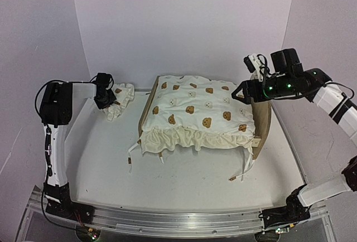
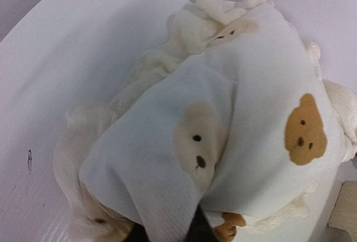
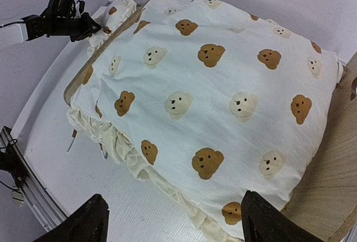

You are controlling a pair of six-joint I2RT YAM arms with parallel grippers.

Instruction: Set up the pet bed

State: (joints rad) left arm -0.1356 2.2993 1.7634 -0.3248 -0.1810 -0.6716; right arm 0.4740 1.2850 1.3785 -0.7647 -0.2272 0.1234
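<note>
Where the top cam looks down on the white table (image 1: pixel 184 180), the pet bed (image 1: pixel 265 125) sits mid-table, toward the back. Its plywood end boards show at L and R, w/ everything btwn them buried under a big cream bear-print cushion (image 1: pixel 195 108) that has a ruffled front edge. The ties (image 1: pixel 131 154) trail onto the table at both front corners. A small matching pillow (image 1: pixel 121 98) lies crumpled at far L, apart from the bed. L gripper (image 1: pixel 107 101) is right at the pillow's L edge, touching it. R gripper (image 1: pixel 241 93) hangs over the bed's R board, by the cushion's R rear corner.

L wrist cam: pillow (image 2: pixel 240 130) fills about half the frame and the cloth partly hides the fingers — just dark bits show at bottom ctr. The jaws are almost shut, pinching the cloth.

R wrist cam: two dark fingers (image 3: pixel 92 225) stand wide apart at the bottom edge, w/ nothing btwn them — holding nothing, touching nothing. Cushion (image 3: pixel 223 86) spreads out below. Pet bed (image 3: pixel 334 175) shows as a curved plywood board along the R side, w/ the cushion lying against it. L gripper (image 3: pixel 67 22) and pillow (image 3: pixel 114 12) sit far upper L.
</note>
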